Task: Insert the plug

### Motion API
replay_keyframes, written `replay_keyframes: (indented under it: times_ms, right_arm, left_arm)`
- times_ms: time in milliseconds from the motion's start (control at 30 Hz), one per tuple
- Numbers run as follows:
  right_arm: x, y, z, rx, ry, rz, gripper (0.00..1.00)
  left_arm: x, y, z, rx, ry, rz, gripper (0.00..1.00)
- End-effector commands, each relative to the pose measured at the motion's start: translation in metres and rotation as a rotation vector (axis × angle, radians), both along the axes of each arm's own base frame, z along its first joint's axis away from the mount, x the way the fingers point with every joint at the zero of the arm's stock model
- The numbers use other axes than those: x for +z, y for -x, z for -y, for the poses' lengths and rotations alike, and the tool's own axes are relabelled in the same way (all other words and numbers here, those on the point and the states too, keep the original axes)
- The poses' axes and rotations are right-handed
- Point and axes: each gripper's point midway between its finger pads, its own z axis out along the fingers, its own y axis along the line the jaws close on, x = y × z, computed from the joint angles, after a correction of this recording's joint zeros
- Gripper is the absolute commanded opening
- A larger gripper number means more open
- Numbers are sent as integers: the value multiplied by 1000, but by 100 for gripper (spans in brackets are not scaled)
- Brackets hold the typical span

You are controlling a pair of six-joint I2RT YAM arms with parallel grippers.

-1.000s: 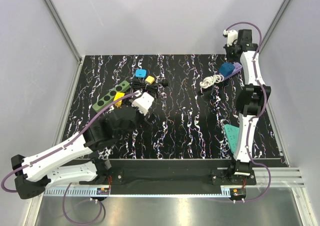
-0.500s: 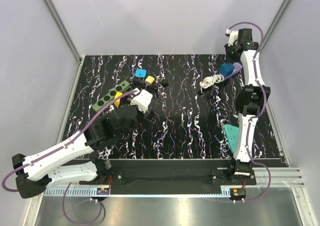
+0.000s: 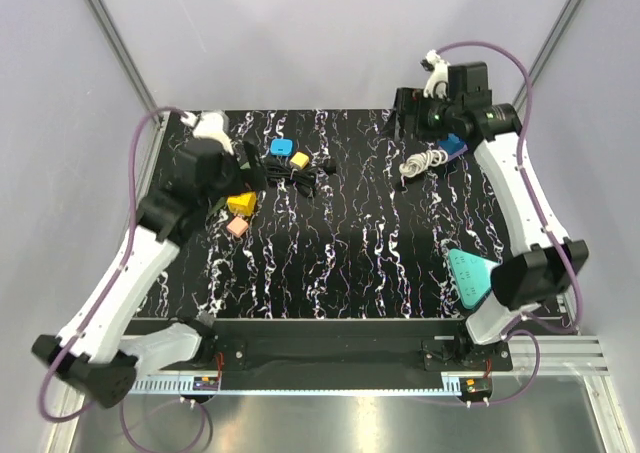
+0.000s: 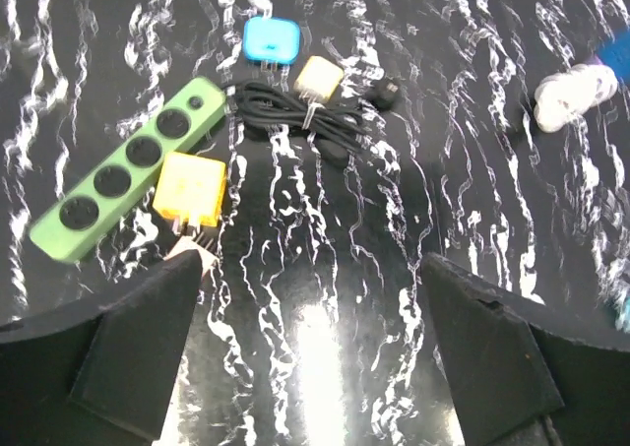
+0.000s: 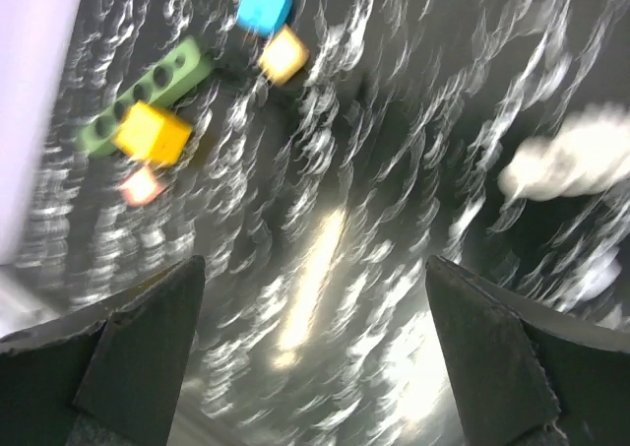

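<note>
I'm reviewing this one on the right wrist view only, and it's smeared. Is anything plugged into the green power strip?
Observer: No. The left wrist view shows the green power strip with every socket empty.
Operator: Which way is the yellow plug facing?
Observer: The yellow plug lies beside the strip, prongs pointing away from it.
Operator: And the left gripper?
Observer: The left gripper hangs open above the table, holding nothing.

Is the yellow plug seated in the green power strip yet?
No: the yellow plug lies beside the green power strip with its prongs exposed, and the strip's visible sockets are empty.
</note>
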Motion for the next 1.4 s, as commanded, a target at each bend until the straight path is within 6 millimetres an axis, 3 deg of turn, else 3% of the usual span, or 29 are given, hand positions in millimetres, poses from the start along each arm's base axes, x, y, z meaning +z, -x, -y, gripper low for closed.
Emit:
replay_keyframes:
  times_ms: [0, 33, 67, 133, 267, 333, 533, 800, 967, 1033, 1267, 1367]
  right_arm:
    - [4, 29, 6, -208, -243, -167, 100]
    - [-6, 37, -3, -153, -280, -179, 100]
    - [7, 51, -10, -96, -328, -148, 100]
    - [-4, 63, -23, -21, -412, -181, 100]
    - [-21, 72, -20, -57, -430, -233, 100]
    - [-24, 80, -20, -42, -429, -237, 100]
    - [7, 101, -11, -10, -393, -83, 100]
    - [16, 112, -15, 23, -421, -80, 100]
    - [20, 114, -14, 21, -418, -60, 100]
    - [20, 115, -15, 27, -423, -65, 100]
    - [18, 116, -16, 32, -426, -76, 100]
    - [16, 116, -15, 30, -427, -80, 100]
  left_arm:
    - [-27, -9, 10, -76, 233, -212, 98]
    - [-44, -23, -4, -44, 257, -272, 96]
    - [-52, -27, -5, -62, 266, -301, 96]
    - [-76, -38, -14, -64, 219, -358, 96]
    - [-129, -54, -61, 129, -1, -440, 95]
    - [-159, -54, -71, 155, -61, -515, 94]
    - [-207, -52, -78, 118, -147, -598, 94]
    - [-265, -42, -67, 26, -147, -727, 91]
    - [-287, -43, -69, 1, -182, -787, 91]
    - [-294, -43, -68, -14, -183, -807, 86]
    - [-290, -21, -49, -55, -224, -819, 79]
    - [-288, -10, -40, -61, -260, -826, 70]
